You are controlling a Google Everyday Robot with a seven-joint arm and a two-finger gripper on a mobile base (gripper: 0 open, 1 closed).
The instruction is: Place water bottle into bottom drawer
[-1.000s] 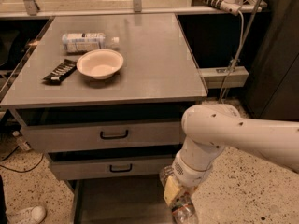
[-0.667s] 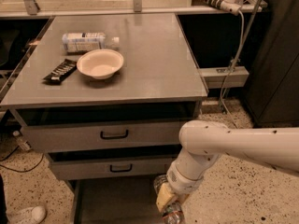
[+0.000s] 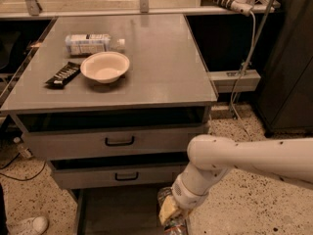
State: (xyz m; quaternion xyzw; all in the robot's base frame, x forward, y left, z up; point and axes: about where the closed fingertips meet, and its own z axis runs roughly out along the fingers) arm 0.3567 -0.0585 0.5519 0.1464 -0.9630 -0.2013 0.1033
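The bottom drawer (image 3: 112,210) is pulled open at the foot of the cabinet and shows a dark flat floor. My gripper (image 3: 170,213) hangs from the white arm that comes in from the right, low over the drawer's right side. It is shut on the water bottle (image 3: 175,225), a clear plastic bottle that pokes out below the fingers at the frame's bottom edge. The bottle's cap is hidden, but part of its label shows.
On the grey cabinet top (image 3: 161,58) lie a bottle with a large white label (image 3: 90,43), a white bowl (image 3: 104,66) and a dark packet (image 3: 62,74). Two grey drawers with black handles (image 3: 120,141) are above. A cable (image 3: 247,48) hangs at the right. A white shoe (image 3: 24,225) is at bottom left.
The arm has moved left and down with the bottle, from beside the drawer's right edge to over the drawer's right side.
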